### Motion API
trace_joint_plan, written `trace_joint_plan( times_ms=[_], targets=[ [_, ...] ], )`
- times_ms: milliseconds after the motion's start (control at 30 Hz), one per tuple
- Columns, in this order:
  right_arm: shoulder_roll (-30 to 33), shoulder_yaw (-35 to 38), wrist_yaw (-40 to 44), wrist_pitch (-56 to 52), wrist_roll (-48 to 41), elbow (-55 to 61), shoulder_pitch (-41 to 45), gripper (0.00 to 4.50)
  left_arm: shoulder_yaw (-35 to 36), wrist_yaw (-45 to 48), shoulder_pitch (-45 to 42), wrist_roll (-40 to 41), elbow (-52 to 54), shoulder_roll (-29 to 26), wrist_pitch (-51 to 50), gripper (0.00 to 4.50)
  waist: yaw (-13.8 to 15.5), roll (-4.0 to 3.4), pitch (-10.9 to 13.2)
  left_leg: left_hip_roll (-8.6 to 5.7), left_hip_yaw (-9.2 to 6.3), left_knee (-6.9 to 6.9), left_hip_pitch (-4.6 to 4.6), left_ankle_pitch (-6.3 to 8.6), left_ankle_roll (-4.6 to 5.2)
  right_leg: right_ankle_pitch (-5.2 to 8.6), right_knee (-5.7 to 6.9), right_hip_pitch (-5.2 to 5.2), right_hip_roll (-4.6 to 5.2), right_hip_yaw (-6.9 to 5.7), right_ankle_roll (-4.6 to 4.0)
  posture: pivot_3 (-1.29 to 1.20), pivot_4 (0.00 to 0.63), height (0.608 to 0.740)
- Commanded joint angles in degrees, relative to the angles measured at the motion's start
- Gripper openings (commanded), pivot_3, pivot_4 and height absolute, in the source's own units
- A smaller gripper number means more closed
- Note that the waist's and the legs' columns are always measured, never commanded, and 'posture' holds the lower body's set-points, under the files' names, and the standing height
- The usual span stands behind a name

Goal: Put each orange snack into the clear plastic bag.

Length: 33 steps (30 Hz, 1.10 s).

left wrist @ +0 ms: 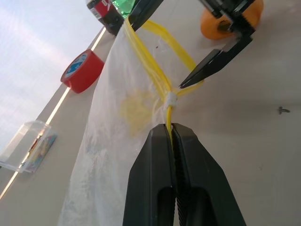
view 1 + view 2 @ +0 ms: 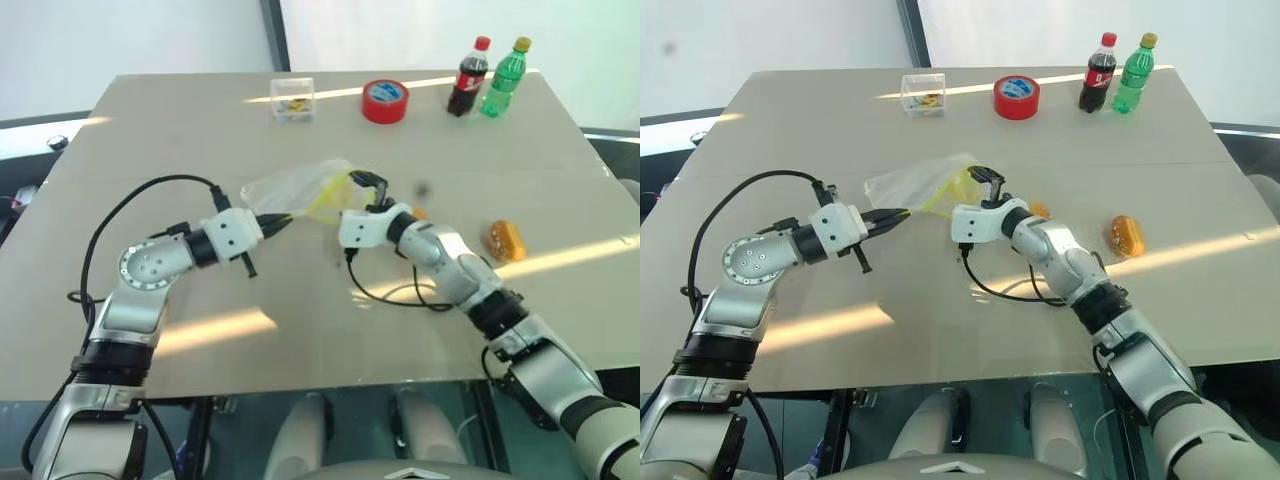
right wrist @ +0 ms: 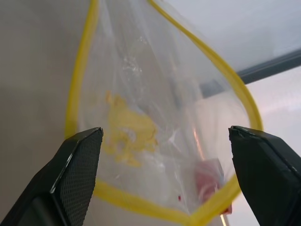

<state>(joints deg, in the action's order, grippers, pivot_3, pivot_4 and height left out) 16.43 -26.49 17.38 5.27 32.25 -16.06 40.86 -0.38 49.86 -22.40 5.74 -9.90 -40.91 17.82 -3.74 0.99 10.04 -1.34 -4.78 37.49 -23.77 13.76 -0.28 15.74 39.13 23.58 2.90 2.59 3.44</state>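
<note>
Left eye view: beige table (image 2: pixel 300 330). Left end effector (image 2: pixel 283 221) was closed on the yellow seal strip of the clear plastic bag (image 2: pixel 295 188), held up near the table's middle. Right end effector (image 2: pixel 368 186) stood at the bag's mouth, jaws spread wide, holding nothing. One orange snack (image 2: pixel 505 240), speckled on top, lay toward the right edge; a second orange snack (image 2: pixel 420 213) showed just behind the right arm. Along the far edge: small clear box (image 2: pixel 292 98), red tape roll (image 2: pixel 385 101), cola bottle (image 2: pixel 467 77), green bottle (image 2: pixel 503 78).

Left wrist view: black fingers (image 1: pixel 155 188) pinched the yellow strip; a yellow piece showed through the film.

Right wrist view: two fingers (image 3: pixel 77 169) stood well apart before the open mouth of the bag, yellow rim around it.
</note>
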Motion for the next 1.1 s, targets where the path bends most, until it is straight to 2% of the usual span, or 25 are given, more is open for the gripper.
trace_joint_plan(
  times_ms=[33,133,333,467,667,767,867,900,1100],
  targets=[
    [-1.0,7.3,6.0,-10.1,-7.7,13.7,-4.2,4.38,1.3,-2.1,-1.9,-0.2,-0.7,1.0,0.2,0.0,0.1,0.01,0.0,0.0,-0.01,0.0,0.0,0.0,0.0,0.0,0.01,0.0,0.0,0.0,0.0,0.0,0.15,0.74],
    [-7.0,14.8,7.5,-28.7,-15.1,25.7,-9.9,4.38,0.3,-3.0,-3.4,-0.7,-1.6,2.4,0.2,0.0,0.2,0.03,0.0,0.02,-0.04,0.02,0.0,0.02,0.03,0.0,0.06,-0.01,0.0,-0.02,0.0,0.0,0.15,0.74],
    [-11.2,20.1,6.2,-51.1,-18.0,35.9,-16.5,4.38,0.2,-3.0,-4.6,-0.7,-2.5,3.6,0.0,0.0,0.6,0.03,0.0,-0.01,-0.02,0.14,0.04,0.07,0.12,0.0,0.24,0.0,0.0,0.0,0.0,0.0,0.15,0.74],
    [-13.0,22.0,3.1,-56.7,-19.5,35.2,-17.4,4.38,0.4,-2.5,-4.9,-0.4,-3.1,3.6,0.3,0.0,0.7,0.02,0.0,-0.02,0.0,0.19,0.05,0.07,0.12,0.0,0.31,0.01,0.0,0.02,0.0,0.0,0.15,0.74],
    [-12.2,22.4,0.5,-56.4,-21.1,32.5,-17.7,4.38,0.6,-2.1,-5.1,-0.3,-3.4,3.6,0.5,0.0,0.7,0.03,0.0,-0.03,0.0,0.21,0.06,0.07,0.12,0.0,0.33,0.0,0.01,0.01,0.0,0.0,0.15,0.74],
    [-11.3,21.6,0.3,-55.0,-21.8,32.2,-17.3,3.57,0.8,-2.1,-5.1,-0.2,-3.4,3.6,0.5,0.0,0.7,0.03,0.0,-0.02,-0.01,0.21,0.06,0.07,0.12,0.0,0.33,0.01,0.0,0.01,0.0,0.0,0.15,0.74],
    [-10.7,21.0,0.3,-54.2,-22.7,32.3,-16.9,2.14,0.8,-2.4,-4.9,-0.2,-3.1,3.7,0.1,0.0,0.7,0.03,0.0,-0.02,-0.01,0.21,0.06,0.07,0.12,0.0,0.33,0.0,0.0,0.01,0.0,0.0,0.15,0.74],
    [-10.5,20.8,0.4,-54.1,-23.1,32.4,-16.8,1.92,0.8,-2.4,-4.8,-0.2,-3.0,3.8,0.1,0.0,0.7,0.03,0.0,-0.02,-0.01,0.21,0.06,0.07,0.12,0.0,0.33,0.0,0.0,0.01,0.0,0.0,0.15,0.74],
    [-10.4,19.7,0.7,-52.9,-25.0,34.0,-15.5,1.92,0.9,-2.8,-4.3,-0.3,-2.5,3.8,0.0,0.0,0.6,0.03,0.0,-0.02,-0.01,0.21,0.06,0.07,0.12,0.0,0.33,0.0,0.0,0.01,0.0,0.0,0.15,0.74]
  ],
)
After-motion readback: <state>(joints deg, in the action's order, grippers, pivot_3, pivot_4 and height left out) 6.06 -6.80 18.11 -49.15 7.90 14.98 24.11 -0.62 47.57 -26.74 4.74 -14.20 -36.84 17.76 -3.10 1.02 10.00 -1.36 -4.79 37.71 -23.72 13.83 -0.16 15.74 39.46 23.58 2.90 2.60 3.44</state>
